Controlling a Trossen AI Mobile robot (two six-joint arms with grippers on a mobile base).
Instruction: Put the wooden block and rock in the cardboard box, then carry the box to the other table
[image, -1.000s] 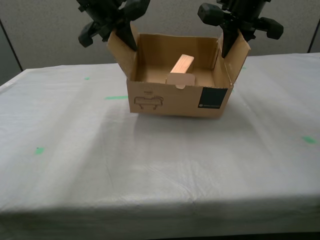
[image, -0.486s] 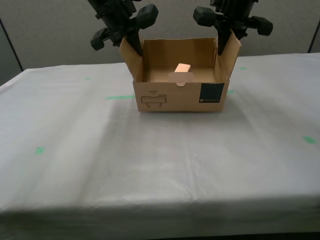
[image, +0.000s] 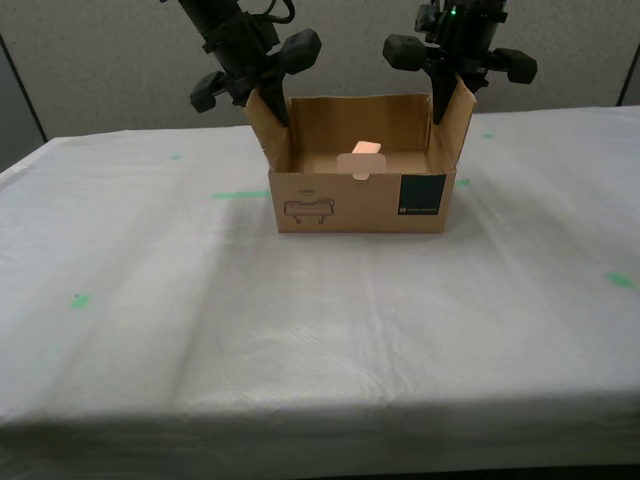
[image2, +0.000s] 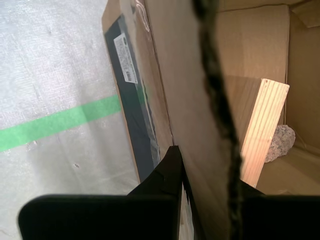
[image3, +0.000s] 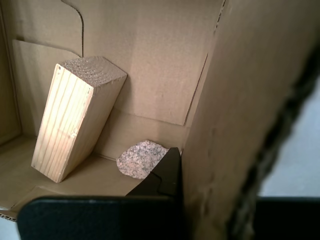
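Pinching one side flap of the cardboard box (image: 350, 205) tight with my first gripper (image: 268, 100), at eleven o'clock in the exterior view. Same with my second gripper (image: 450, 95) at one o'clock, to keep the box level. Inside: wooden block (image3: 75, 115) leaning on a wall, rock (image3: 141, 157) just beside. Looks set down on the table (image: 300, 330).

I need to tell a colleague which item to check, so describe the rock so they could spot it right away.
On the white-draped table stands an open cardboard box. Inside on its floor, beside the leaning wooden block, lies the rock: small, lumpy and speckled grey-pink, unlike the smooth, straight-edged block.
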